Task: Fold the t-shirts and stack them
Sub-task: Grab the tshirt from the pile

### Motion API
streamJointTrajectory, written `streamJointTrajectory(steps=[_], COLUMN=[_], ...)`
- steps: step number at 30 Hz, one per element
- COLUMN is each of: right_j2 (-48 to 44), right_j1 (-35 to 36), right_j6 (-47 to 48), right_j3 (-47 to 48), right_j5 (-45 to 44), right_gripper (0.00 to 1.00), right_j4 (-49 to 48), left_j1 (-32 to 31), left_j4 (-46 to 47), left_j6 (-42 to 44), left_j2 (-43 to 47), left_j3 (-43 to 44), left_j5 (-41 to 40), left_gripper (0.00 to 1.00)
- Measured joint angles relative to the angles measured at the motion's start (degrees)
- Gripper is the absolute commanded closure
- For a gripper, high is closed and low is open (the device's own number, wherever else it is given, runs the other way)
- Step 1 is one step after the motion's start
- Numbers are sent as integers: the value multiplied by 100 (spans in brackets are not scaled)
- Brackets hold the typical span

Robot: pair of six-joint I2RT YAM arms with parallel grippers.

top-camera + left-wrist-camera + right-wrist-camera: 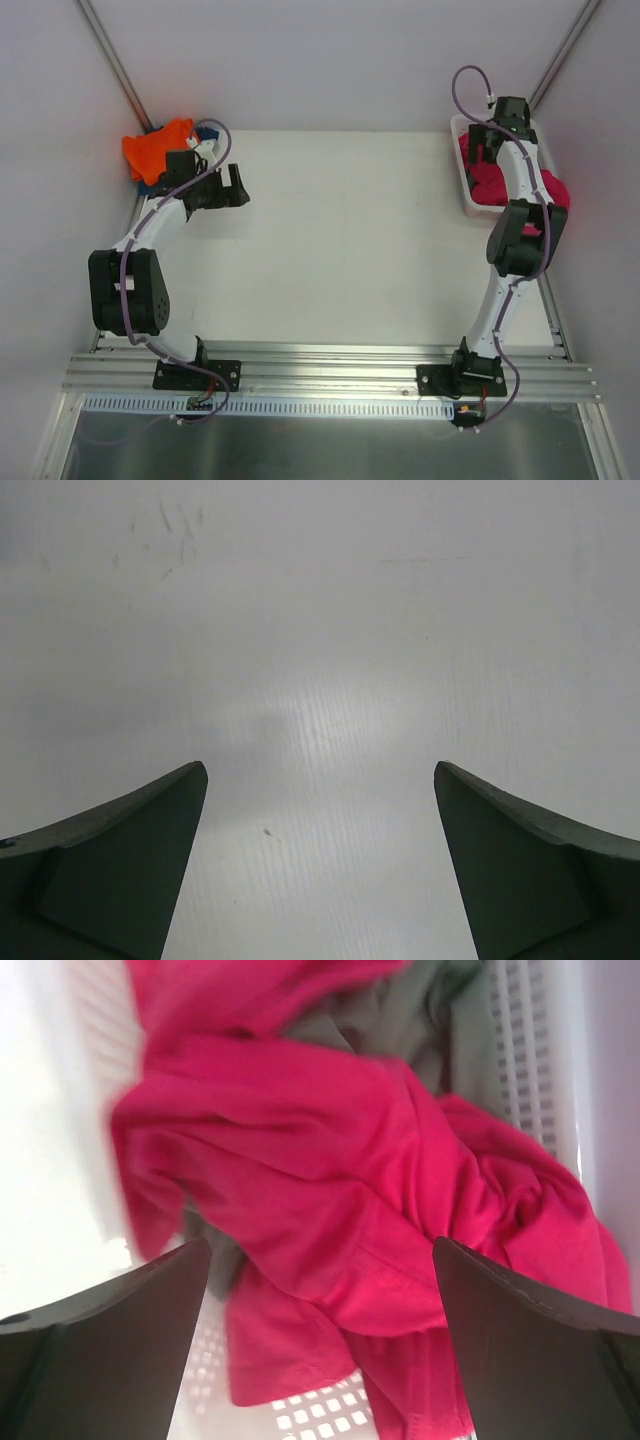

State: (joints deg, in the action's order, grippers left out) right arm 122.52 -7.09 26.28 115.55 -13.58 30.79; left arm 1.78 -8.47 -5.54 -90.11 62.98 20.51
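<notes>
A magenta-pink t-shirt (330, 1170) lies crumpled in the white lattice basket (465, 190) at the back right, partly spilling over its right side (556, 188). A grey t-shirt (420, 1020) shows under it. My right gripper (320, 1250) hangs open just above the pink cloth, holding nothing; in the top view it (478, 142) is over the basket. An orange t-shirt (155, 150) is bunched at the back left corner with a bit of dark blue cloth (150, 185) beneath it. My left gripper (238, 185) is open over the bare table (320, 680), right of the orange shirt.
The white table (340, 240) runs between the two arms. Grey walls close the back and sides. A metal rail (330, 375) carries both arm bases along the near edge.
</notes>
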Motion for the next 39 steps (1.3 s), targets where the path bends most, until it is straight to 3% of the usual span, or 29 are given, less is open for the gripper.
streamJointTrajectory(steps=[9, 12, 13, 15, 16, 17, 18, 19, 22, 32, 39], right_j2=[-260, -321, -334, -363, -387, -411, -424, -446, -498, -772, -1067], right_j1=[-380, -376, -376, -374, -372, -369, -369, -369, -369, -369, -9], right_j6=[125, 142, 142, 149, 151, 136, 162, 138, 118, -2, -26], right_j3=[-1189, -1303, -1303, -1303, -1303, -1303, -1303, -1305, -1320, -1412, -789], right_j5=[-181, -175, -170, -151, -138, -125, -118, -114, -118, -22, 382], right_gripper=[9, 19, 31, 44, 55, 74, 74, 85, 96, 99, 99], right_j4=[444, 553, 568, 568, 573, 575, 577, 577, 566, 608, 734], left_j1=[-234, -345, -378, -420, -442, -452, -481, -483, -522, -745, -846], left_j4=[94, 90, 87, 68, 61, 57, 48, 52, 74, 68, 68], left_j6=[-310, -354, -380, -417, -435, -439, -444, -446, -459, -494, -455], left_j2=[-358, -557, -629, -732, -752, -756, -756, -756, -756, -756, -756], left_j3=[573, 627, 651, 706, 721, 734, 756, 796, 835, 837, 833], left_j5=[28, 68, 118, 219, 249, 286, 313, 319, 343, 350, 236], left_gripper=[1, 1, 1, 1, 1, 1, 1, 1, 1, 1, 1])
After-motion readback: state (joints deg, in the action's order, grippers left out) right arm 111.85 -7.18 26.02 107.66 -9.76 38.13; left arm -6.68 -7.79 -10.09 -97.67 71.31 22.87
